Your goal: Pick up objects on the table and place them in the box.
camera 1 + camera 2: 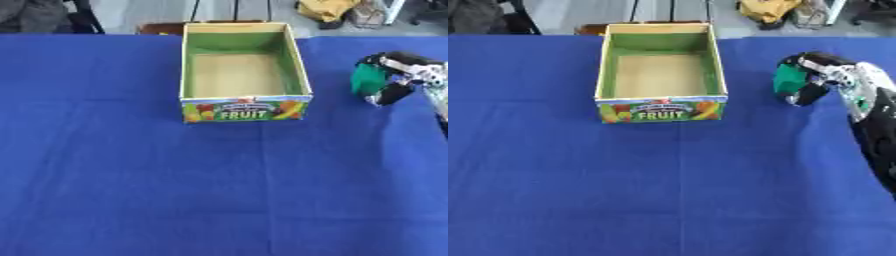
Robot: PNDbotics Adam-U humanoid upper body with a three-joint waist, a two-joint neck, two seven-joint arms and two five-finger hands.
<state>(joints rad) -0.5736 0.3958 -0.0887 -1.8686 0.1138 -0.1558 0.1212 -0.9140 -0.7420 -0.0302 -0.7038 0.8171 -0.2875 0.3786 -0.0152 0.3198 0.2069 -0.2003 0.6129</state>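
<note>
An open cardboard box (245,102) with green inner walls and a "FRUIT" label on its front stands at the table's far middle; nothing shows inside it. To its right my right hand (826,77) has its fingers curled round a green object (787,80), held near the table's right side. I cannot tell whether the object rests on the cloth or is lifted. My right forearm (877,135) runs down the right edge. My left hand shows in neither view.
A blue cloth (175,190) covers the whole table. Beyond the far edge are a floor, chair legs and a yellow bag (322,9).
</note>
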